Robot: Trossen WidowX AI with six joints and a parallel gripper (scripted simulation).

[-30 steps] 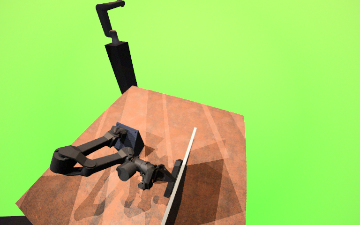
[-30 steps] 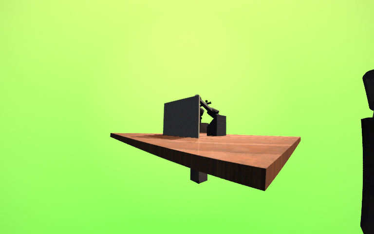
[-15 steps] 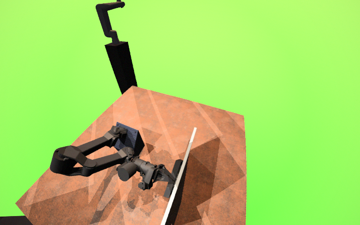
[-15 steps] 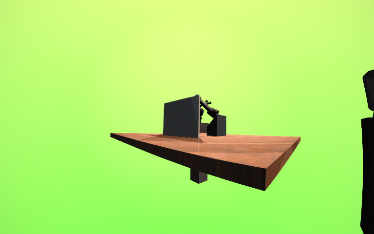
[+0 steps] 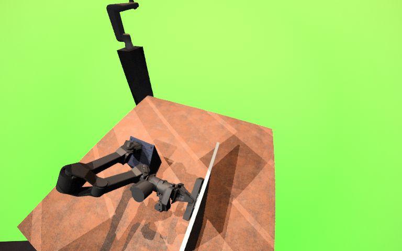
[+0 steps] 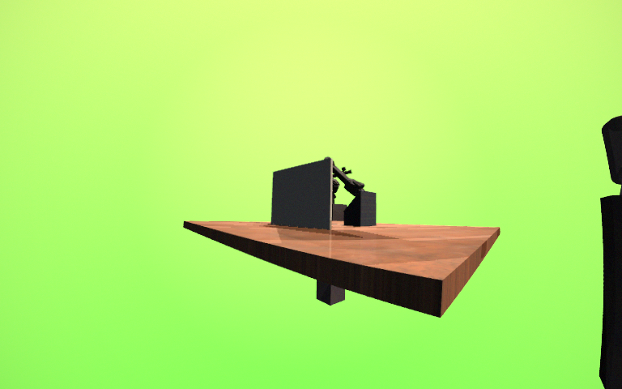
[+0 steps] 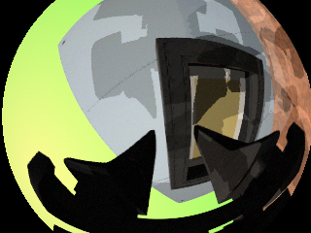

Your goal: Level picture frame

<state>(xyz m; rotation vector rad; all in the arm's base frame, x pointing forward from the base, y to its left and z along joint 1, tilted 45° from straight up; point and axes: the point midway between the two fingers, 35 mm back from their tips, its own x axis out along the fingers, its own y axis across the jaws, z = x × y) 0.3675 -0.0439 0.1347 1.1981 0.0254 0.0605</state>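
Picture frame (image 5: 196, 191) (image 7: 173, 97), side bar between pincer (image 5: 193, 202) (image 7: 175, 130) tips

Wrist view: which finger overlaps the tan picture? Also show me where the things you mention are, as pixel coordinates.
The image-right finger (image 7: 228, 162): its tip crosses the tan picture (image 7: 224, 125); the image-left finger (image 7: 133, 165) shows none of that overlap.

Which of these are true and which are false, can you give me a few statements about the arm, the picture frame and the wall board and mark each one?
The picture frame is on the side of the wall board that faces the arm. True.

The picture frame's border is white. False: it is dark.

The wall board lies flat on the table. False: it stands upright.

The gripper is beside the picture frame. True.

The blue block under the arm's base is beyond the wall board, away from the gripper. False: it is on the gripper's side.
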